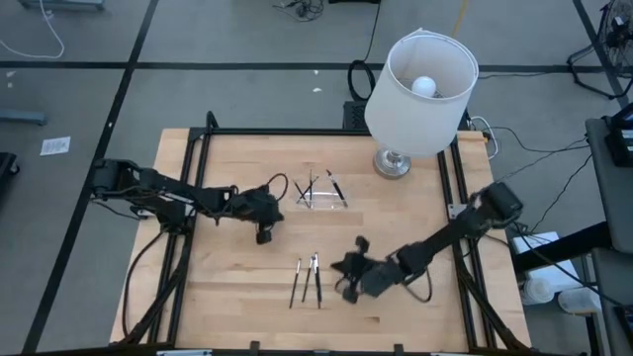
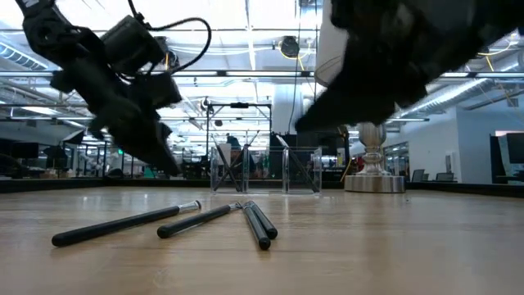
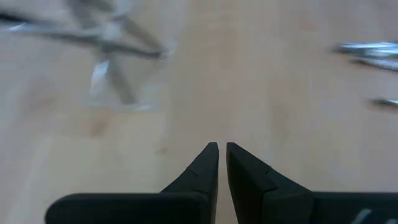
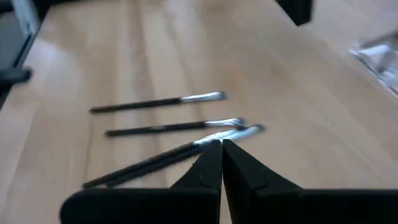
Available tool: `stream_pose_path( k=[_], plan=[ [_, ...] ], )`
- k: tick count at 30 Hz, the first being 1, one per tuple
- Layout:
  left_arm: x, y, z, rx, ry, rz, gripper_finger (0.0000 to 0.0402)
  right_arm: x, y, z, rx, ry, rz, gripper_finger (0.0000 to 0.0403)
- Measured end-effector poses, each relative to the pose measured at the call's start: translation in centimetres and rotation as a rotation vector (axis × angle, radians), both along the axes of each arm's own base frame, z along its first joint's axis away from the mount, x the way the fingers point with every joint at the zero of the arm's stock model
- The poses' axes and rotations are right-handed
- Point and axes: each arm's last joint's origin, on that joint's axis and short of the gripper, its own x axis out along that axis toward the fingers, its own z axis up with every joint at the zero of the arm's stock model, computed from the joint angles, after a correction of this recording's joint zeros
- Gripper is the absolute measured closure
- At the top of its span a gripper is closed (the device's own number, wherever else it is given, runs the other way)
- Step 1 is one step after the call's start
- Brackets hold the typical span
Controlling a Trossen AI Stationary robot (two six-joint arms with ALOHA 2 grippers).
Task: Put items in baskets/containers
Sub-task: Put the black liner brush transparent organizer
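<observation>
Nearest the low camera, dark stick tools lie loose on the wooden bench, their pale, silvery ends fanned close together, two of them touching side by side. From above they show as a small cluster of thin sticks just beside the right hand, on its side toward the left arm.

The right hand is clenched, its two dark fingertips nearly meeting with only a slit between them, and it grasps nothing. Its tips hover well above the bench, just beside the silvery end of the nearest stick; they do not touch it.

The left hand is likewise clenched and empty, above bare wood. Ahead of it sits the clear plastic tray, marked mostly by glinting edges, with several more dark sticks lying crossed in it. The tray is near the left hand and well apart from the right one, beside the base of a white-shaded lamp.
</observation>
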Motion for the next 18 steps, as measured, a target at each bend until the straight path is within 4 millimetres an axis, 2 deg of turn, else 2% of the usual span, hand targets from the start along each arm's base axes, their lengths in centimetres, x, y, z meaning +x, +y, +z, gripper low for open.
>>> stream_pose_path(
  k=[5, 9, 12, 15, 18],
  plan=[
    [-0.7, -2.5, 2.3, -0.015, -0.097, -0.245, 0.0360, 1.6, 2.8, 0.5, -0.021, -0.036, 0.064, 0.0403],
    [-2.2, -5.1, 6.3, 0.037, -0.318, -0.392, 0.0360, 1.2, 4.0, -0.9, -0.075, 0.009, 0.104, 0.0403],
    [-4.6, -6.2, 9.4, 0.087, -0.470, -0.393, 0.0360, 1.2, 4.1, -1.1, -0.069, 0.011, 0.084, 0.0403],
    [-8.1, -6.5, 11.8, 0.113, -0.580, -0.362, 0.0360, 1.1, 4.1, -1.2, -0.066, 0.018, 0.078, 0.0403],
    [-10.6, -6.4, 12.6, 0.095, -0.713, -0.312, 0.0360, 1.1, 4.2, -1.2, -0.044, 0.016, 0.079, 0.0403]
  ],
)
